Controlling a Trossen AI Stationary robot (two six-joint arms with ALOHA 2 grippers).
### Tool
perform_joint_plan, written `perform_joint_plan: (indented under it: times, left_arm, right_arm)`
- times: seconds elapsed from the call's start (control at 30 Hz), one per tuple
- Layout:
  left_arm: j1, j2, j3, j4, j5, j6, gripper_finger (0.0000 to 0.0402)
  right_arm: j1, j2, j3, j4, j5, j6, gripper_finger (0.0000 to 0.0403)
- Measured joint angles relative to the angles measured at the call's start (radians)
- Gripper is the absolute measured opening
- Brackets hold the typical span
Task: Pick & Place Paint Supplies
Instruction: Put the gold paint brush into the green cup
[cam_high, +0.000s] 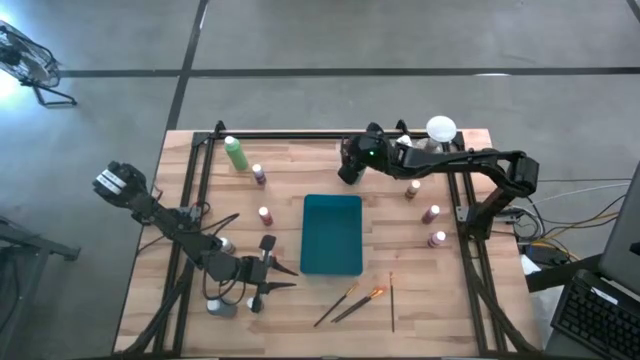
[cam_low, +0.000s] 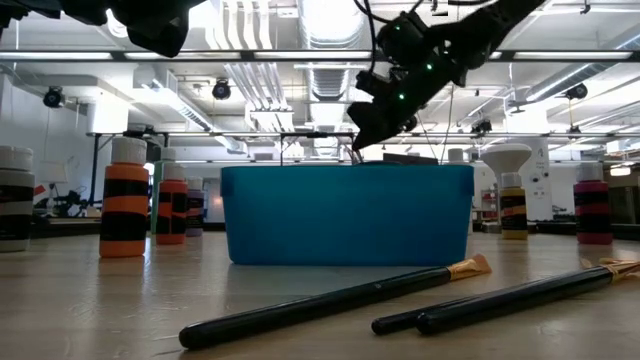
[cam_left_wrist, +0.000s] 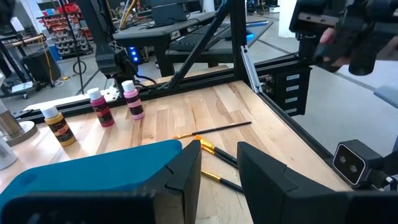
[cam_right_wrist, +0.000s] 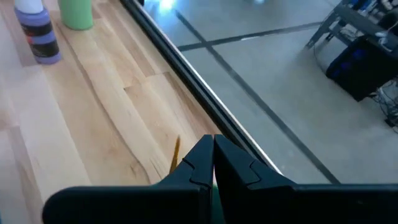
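A: Right wrist view: the right gripper (cam_right_wrist: 211, 163) fingers are seen pressed together around a thin brush (cam_right_wrist: 175, 154), mostly hidden, beyond the teal tray (cam_high: 332, 234).

B: The left gripper (cam_left_wrist: 219, 163) is held apart, beside the tray. Four brushes (cam_high: 358, 300) are counted before it; bottles (cam_high: 431, 214) flank it, their number uncertain.

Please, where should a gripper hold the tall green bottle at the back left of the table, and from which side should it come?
Probably the middle of the green bottle, below its white cap. It stands upright with bare wood around it; only a small purple bottle stands nearby. I would come level from the tray side, fingers either side of the round body.
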Motion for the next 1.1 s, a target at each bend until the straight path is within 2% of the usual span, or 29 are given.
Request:
perform_joint_plan:
  times: [0.23, 0.83, 0.97, 1.1]
  left_arm:
    - [0.000, 0.000, 0.000, -0.001, 0.000, 0.007, 0.0110]
    - [0.011, 0.000, 0.000, -0.001, 0.000, 0.008, 0.0110]
    - [0.011, 0.000, 0.000, -0.001, 0.000, 0.008, 0.0110]
    - [0.011, 0.000, 0.000, -0.001, 0.000, 0.008, 0.0110]
  right_arm:
    - [0.000, -0.044, -0.064, 0.048, 0.023, 0.006, 0.0008]
    - [0.007, -0.056, -0.061, 0.030, 0.015, 0.002, 0.0009]
    - [0.006, -0.056, -0.057, 0.016, 0.015, 0.018, 0.0026]
    - [0.007, -0.056, -0.055, 0.007, 0.016, 0.028, 0.0059]
